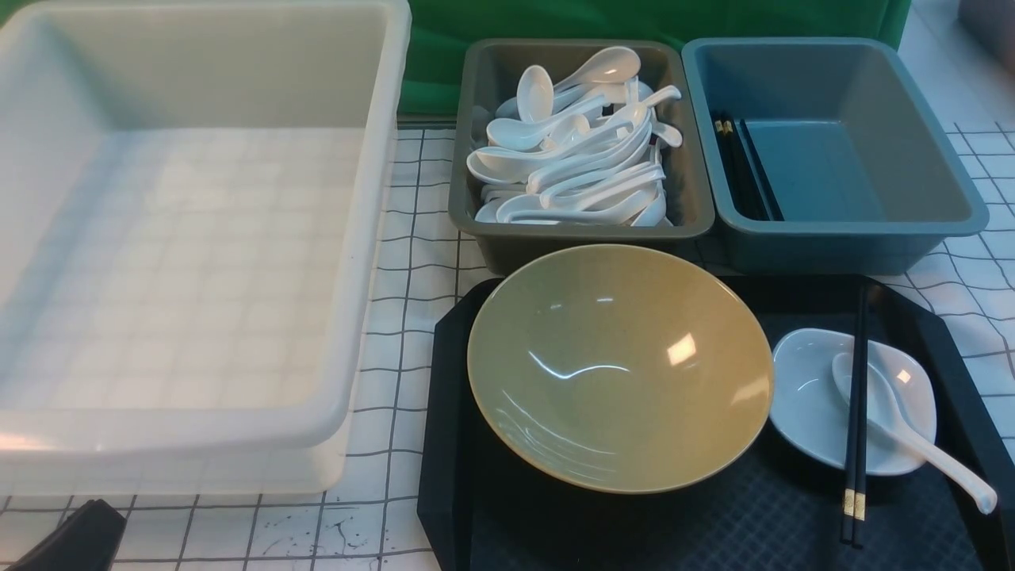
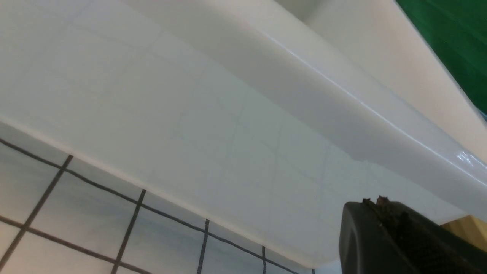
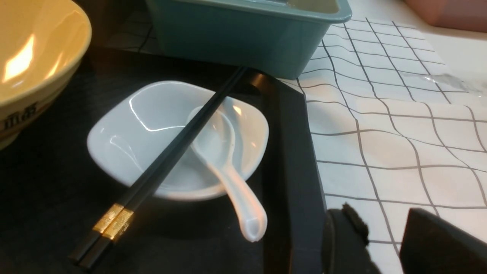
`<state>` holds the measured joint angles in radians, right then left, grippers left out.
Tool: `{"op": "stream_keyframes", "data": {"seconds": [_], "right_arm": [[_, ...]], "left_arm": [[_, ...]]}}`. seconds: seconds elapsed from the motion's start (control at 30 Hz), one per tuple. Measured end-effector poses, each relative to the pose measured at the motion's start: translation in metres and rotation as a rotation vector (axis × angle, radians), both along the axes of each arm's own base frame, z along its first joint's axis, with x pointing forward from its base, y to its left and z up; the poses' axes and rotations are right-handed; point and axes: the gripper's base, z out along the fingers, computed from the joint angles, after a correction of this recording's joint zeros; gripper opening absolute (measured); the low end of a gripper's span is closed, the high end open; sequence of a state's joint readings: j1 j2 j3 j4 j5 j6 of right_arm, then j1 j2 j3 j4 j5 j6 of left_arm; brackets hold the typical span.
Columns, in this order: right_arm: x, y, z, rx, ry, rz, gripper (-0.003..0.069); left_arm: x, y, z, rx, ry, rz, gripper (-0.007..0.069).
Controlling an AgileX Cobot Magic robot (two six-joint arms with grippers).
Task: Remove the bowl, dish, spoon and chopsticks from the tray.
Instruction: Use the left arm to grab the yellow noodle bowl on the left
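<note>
With our left gripper [image 2: 376, 207] closed on nothing and our right gripper [image 3: 384, 222] part-spread and empty, lifting the spoon [image 1: 912, 440] first could roll the 2 chopsticks [image 1: 856, 396] off the dish [image 1: 801, 396].

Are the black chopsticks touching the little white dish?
Touching. The right wrist view shows the chopsticks lying right across the dish, resting on its rim at both sides.
</note>
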<state>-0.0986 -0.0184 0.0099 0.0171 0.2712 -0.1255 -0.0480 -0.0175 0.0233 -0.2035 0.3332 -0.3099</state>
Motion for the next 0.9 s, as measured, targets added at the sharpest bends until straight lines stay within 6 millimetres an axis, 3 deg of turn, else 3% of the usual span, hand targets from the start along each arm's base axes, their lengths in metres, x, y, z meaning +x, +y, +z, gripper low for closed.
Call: {"op": "stream_keyframes", "data": {"seconds": [0.7,0.9], "right_arm": [[0.0,0.0,0.0,0.0,0.0,0.0,0.0235],[0.0,0.0,0.0,0.0,0.0,0.0,0.0235]], "left_arm": [[0.002,-0.006,0.02,-0.882,-0.098,0.049,-0.0001],[0.002,-0.005,0.022,-0.872,-0.116,0.051,-0.0001]]}}
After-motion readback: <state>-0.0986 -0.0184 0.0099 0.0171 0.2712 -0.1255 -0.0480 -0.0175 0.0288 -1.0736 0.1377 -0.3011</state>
